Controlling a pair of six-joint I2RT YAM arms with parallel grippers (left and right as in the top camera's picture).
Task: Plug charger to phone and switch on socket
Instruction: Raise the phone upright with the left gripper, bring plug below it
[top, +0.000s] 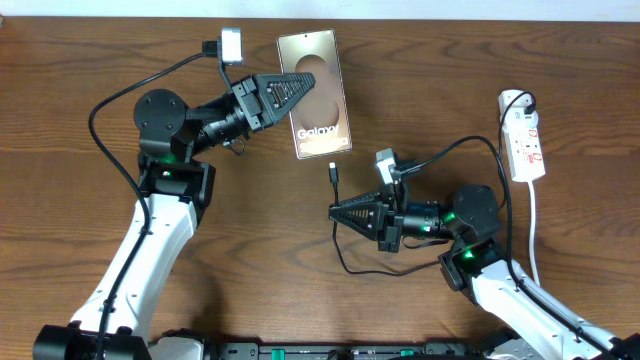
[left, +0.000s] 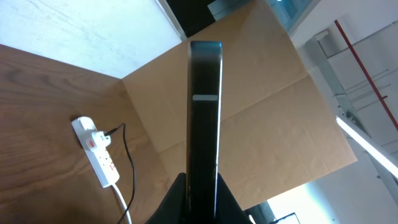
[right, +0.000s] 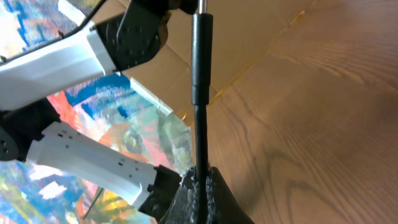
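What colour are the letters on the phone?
White. The Galaxy lettering on the phone shows best in the overhead view.

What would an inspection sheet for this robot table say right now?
Surface: brown wooden table.
Job's things: phone gripped by its edge; charger tip just short of the phone, seemingly not inserted; socket on the right arm's side.
Clutter: nothing seen.
Grippers: left gripper shut on phone; right gripper shut on charger.
Cables: charger's black lead loops back to the socket; white cord trails toward the near table edge.
Surroundings: brown cardboard beyond the table, in left wrist view.
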